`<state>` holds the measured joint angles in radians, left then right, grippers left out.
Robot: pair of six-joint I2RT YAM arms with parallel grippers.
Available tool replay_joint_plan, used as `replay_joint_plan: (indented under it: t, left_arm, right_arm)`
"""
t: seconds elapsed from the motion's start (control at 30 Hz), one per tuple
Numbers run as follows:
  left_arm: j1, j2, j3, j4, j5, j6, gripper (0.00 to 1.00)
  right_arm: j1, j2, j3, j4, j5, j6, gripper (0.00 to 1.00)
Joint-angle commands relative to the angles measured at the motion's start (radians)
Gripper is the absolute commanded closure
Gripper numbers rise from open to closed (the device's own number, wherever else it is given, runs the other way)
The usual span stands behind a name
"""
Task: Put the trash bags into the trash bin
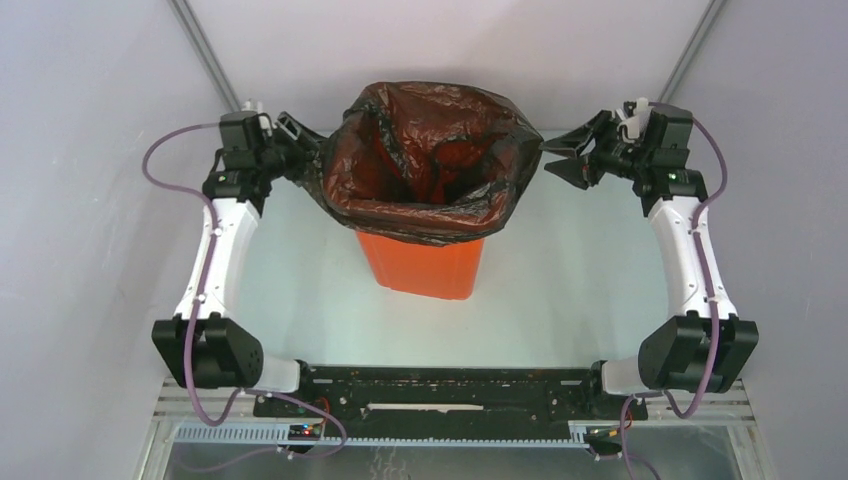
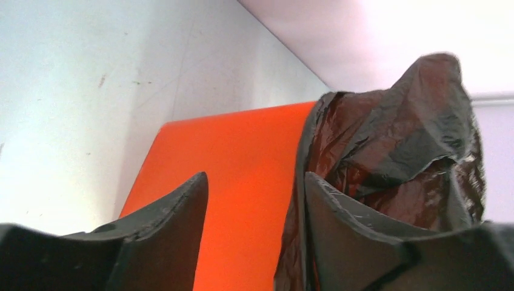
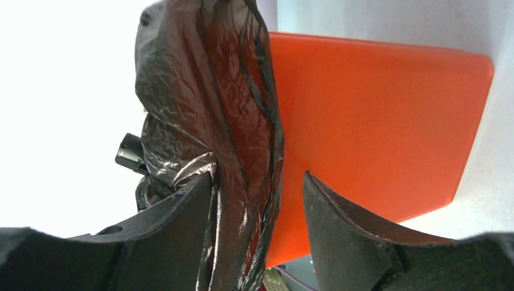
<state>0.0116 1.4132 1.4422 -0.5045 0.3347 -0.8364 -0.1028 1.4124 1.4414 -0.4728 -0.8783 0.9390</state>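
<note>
The left arm [image 1: 220,250] rises from its base at the near edge and leans toward the back of the table [image 1: 580,290]. Its wrist is bent so that the left gripper [image 1: 305,150] points sideways to the right, level with the bin's mouth. Its jaws stand apart and clamp nothing. In the left wrist view the gap between them shows the orange wall of the trash bin [image 1: 420,265]. There the hanging edge of the trash bag [image 1: 430,160] lies along the inner face of the right-hand finger [image 2: 363,236] (whether film and pad really touch I cannot tell). From above, the fingertips reach the bag's left flank, black on black, so their outline is hard to make out.

The bin stands upright in the middle of the table, between the two arms. The bag is draped over its mouth, open at the top and spread wider than the rim. Its skirt hangs over the upper part of the walls, and its inside shows reddish-brown.

The right arm [image 1: 685,250] mirrors the left, its wrist turned so that the right gripper [image 1: 553,160] points left at the bag's right side. These jaws are spread too. In the right wrist view a crumpled fold of the bag runs down through the gap, lying along the left-hand finger [image 3: 176,230] (the other finger is apart from it), with the bin wall behind. From above, the tips sit just beside the bag's right edge.
</note>
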Motion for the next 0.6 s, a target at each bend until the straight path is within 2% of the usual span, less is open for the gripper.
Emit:
replay_joint_plan:
  t: [0.0, 0.13, 0.2, 0.33, 0.47, 0.57]
  left_arm:
    - [0.063, -0.112, -0.01, -0.04, -0.015, 0.026, 0.29]
    - [0.066, -0.182, -0.102, -0.005, 0.044, -0.017, 0.16]
    - [0.067, -0.229, -0.174, 0.06, 0.085, -0.072, 0.15]
    - [0.068, -0.316, -0.308, 0.198, 0.148, -0.183, 0.19]
    - [0.068, -0.362, -0.391, 0.22, 0.149, -0.214, 0.36]
    - [0.065, -0.362, -0.438, 0.252, 0.152, -0.227, 0.54]
  right_arm:
    - [0.051, -0.043, -0.05, 0.086, -0.037, 0.042, 0.35]
    - [0.085, -0.05, -0.072, 0.073, -0.016, 0.021, 0.36]
    - [0.09, -0.046, -0.075, 0.065, -0.016, 0.013, 0.38]
    - [0.094, -0.043, -0.078, 0.052, -0.012, 0.001, 0.44]
    - [0.097, -0.039, -0.081, 0.048, -0.007, -0.006, 0.54]
    - [0.1, -0.028, -0.081, 0.049, 0.001, -0.012, 0.66]
